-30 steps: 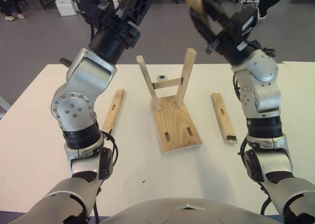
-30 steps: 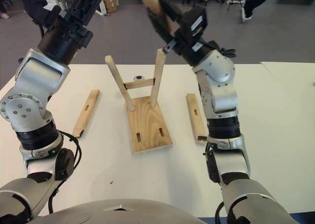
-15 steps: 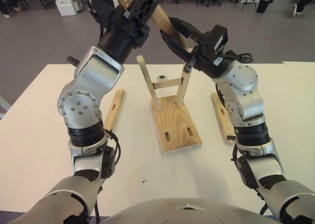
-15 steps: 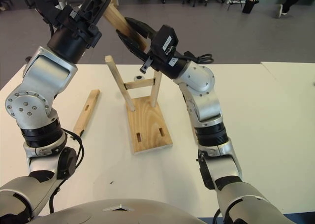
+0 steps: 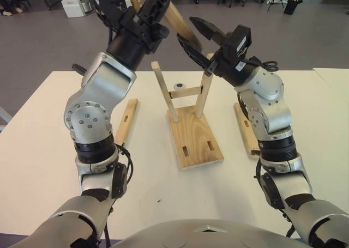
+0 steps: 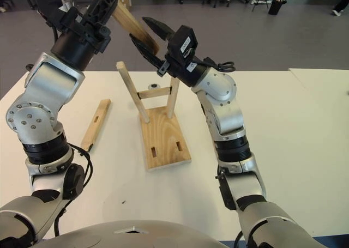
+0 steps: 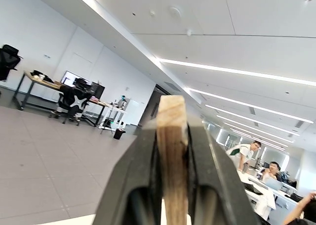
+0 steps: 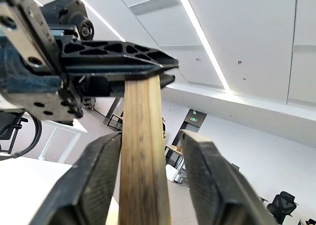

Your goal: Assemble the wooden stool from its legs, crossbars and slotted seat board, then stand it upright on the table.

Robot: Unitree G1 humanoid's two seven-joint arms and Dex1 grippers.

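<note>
My left gripper (image 5: 161, 5) is raised high over the table's back, shut on the upper end of a wooden crossbar (image 5: 175, 20) that slants down to the right. My right gripper (image 5: 188, 34) stands open around the crossbar's lower end; one finger (image 8: 202, 175) sits clear of the wood (image 8: 143, 151). The slotted seat board (image 5: 195, 136) lies flat mid-table. Two legs (image 5: 164, 91) (image 5: 205, 87) stand in it, joined by a crossbar (image 5: 184, 92). A loose slotted piece (image 5: 125, 121) lies left of the board, another (image 5: 246, 129) right of it.
A small round object (image 5: 179, 86) sits on the white table (image 5: 43, 150) behind the standing legs. A dark part of my left arm pokes out at the table's back left edge. A second table (image 5: 332, 76) adjoins at the far right.
A second ago my right gripper held the crossbar up high. It brought the crossbar down and left to my left gripper, which closed on it. The right gripper has now opened.
</note>
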